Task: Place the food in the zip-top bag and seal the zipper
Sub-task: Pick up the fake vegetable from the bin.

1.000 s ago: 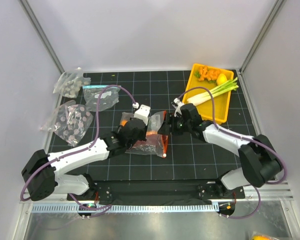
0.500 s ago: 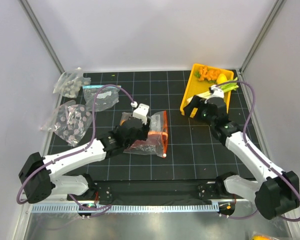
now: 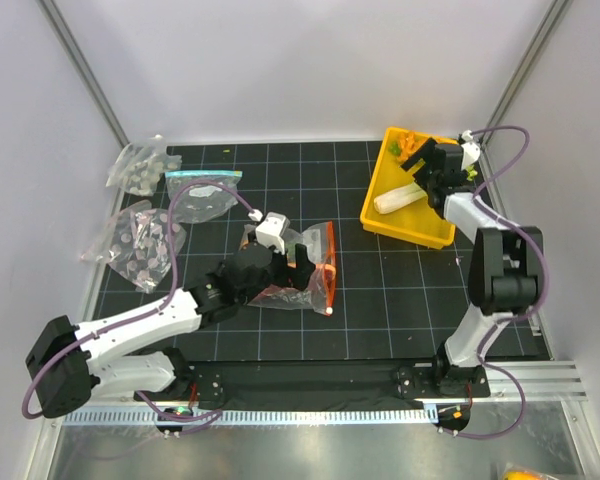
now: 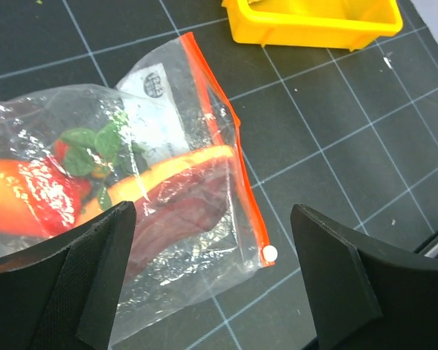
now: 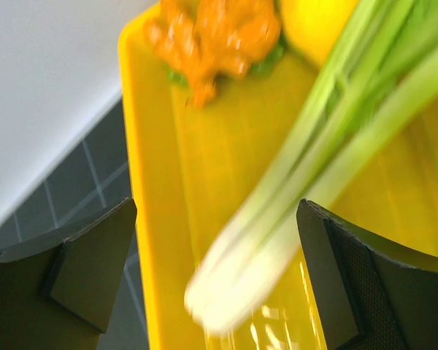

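The zip-top bag [image 3: 310,268] lies flat on the black mat with food inside: a dark-red slab [image 4: 186,211], an orange carrot piece [image 4: 168,169], a red piece [image 4: 40,197] and green leaves [image 4: 95,142]. The zipper [image 4: 226,135] runs straight along its right edge, with a white slider [image 4: 269,252] at the near end. My left gripper [image 4: 213,222] hovers well above the bag, open, touching nothing. My right gripper [image 3: 426,172] is open over the yellow tray [image 3: 405,228], with a green onion [image 5: 299,189] blurred below its fingers. Orange food [image 5: 219,33] and a yellow piece [image 5: 314,18] lie at the tray's far end.
A clear bag with a light-blue strip [image 3: 202,196] and two bags of grey dotted pieces [image 3: 140,165] [image 3: 140,245] lie at the back left. The tray's near wall [image 4: 314,25] stands just beyond the bag. White walls close in the mat on three sides.
My left gripper has opened. My right arm has swung away from the bag to the back right, over the tray, with its jaws opening wide.
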Controlling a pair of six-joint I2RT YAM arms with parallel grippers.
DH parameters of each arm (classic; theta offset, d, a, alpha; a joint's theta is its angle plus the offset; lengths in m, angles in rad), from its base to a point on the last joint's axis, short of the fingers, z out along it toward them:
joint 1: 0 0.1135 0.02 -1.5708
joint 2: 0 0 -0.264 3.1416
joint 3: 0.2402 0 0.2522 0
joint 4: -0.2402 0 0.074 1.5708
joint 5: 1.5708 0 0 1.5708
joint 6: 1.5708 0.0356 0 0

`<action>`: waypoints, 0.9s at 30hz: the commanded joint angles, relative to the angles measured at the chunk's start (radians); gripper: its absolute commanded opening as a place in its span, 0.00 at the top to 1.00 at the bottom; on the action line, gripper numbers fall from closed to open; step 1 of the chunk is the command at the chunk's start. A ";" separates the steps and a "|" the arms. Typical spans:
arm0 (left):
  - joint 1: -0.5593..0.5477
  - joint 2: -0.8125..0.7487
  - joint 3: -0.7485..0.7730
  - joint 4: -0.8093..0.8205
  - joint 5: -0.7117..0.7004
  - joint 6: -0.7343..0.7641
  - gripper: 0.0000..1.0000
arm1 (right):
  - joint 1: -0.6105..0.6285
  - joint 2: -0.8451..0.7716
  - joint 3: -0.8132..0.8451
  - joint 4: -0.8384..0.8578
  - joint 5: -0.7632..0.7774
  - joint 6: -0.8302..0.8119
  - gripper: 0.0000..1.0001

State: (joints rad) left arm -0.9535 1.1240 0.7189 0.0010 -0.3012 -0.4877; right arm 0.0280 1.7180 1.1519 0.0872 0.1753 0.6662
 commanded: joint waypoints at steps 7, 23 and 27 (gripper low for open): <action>0.001 -0.067 -0.042 0.123 0.054 -0.060 0.00 | -0.079 0.372 0.414 0.177 0.111 0.036 0.01; -0.001 -0.055 -0.042 0.126 0.065 -0.065 0.00 | -0.096 0.679 0.687 0.072 0.184 0.088 0.00; -0.001 -0.049 -0.042 0.128 0.062 -0.063 0.00 | -0.105 0.718 0.691 0.173 0.109 0.104 0.02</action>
State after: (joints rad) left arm -0.9535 1.0695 0.6743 0.0761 -0.2401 -0.5438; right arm -0.0555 2.4020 1.8259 0.1875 0.2993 0.7532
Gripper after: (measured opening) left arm 0.996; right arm 0.988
